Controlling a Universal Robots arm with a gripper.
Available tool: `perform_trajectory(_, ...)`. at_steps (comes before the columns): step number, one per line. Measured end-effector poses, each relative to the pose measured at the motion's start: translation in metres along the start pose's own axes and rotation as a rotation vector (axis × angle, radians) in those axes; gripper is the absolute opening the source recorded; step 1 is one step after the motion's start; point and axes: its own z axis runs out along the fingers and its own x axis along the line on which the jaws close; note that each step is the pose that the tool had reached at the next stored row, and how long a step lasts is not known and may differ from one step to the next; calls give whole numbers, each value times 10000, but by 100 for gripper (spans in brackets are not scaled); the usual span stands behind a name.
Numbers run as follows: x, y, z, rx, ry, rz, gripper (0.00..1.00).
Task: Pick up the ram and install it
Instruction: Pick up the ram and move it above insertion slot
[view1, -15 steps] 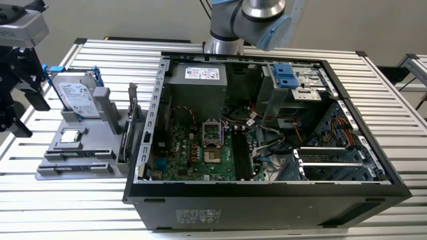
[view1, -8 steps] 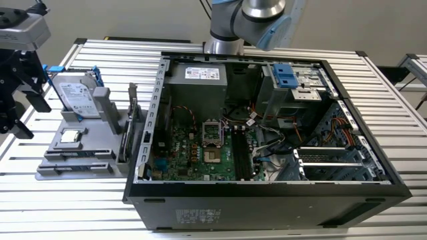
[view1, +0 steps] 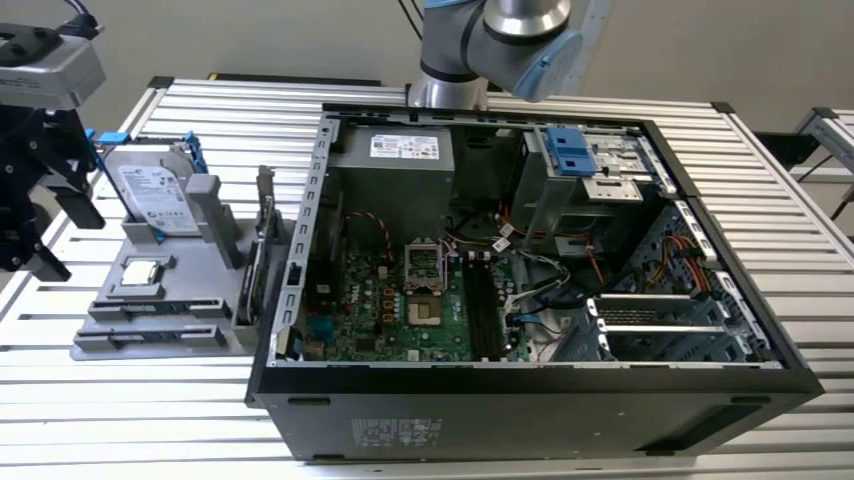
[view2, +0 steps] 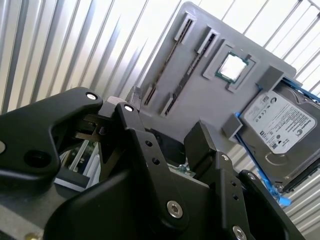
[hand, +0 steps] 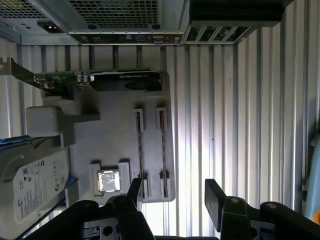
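Two slots on gray holder (hand: 120, 135), each with thin strip set edge-on: ram (hand: 162, 145) seated in holder, on side away from hard drive (hand: 30, 185). Gripper (hand: 174, 186) hovers over holder's ram-slot end, jaws spread wide, nothing held, clear of ram. Processor chip (hand: 109, 181) on holder between ram slots and hard drive. Open computer case (view1: 534, 400) beside holder.

Gripper (hand: 172, 192), hard drive (hand: 30, 185) cut off, first wrist view.
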Motion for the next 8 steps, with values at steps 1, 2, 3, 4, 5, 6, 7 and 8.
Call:
perform_trajectory(1, 0, 0, 6, 1, 0, 0, 100)
perform_trajectory(2, 0, 0, 12, 1, 0, 0, 100)
perform_trajectory(3, 2, -1, 16, 2, -1, -1, 100)
perform_trajectory(4, 6, -2, 21, 0, 0, -11, 100)
perform_trajectory(5, 11, -2, 25, -1, 1, -41, 100)
perform_trajectory(6, 16, -1, 28, -2, 2, -83, 100)
perform_trajectory(7, 22, -1, 31, -4, 3, -125, 100)
perform_trajectory(8, 28, -2, 34, -5, 3, -162, 100)
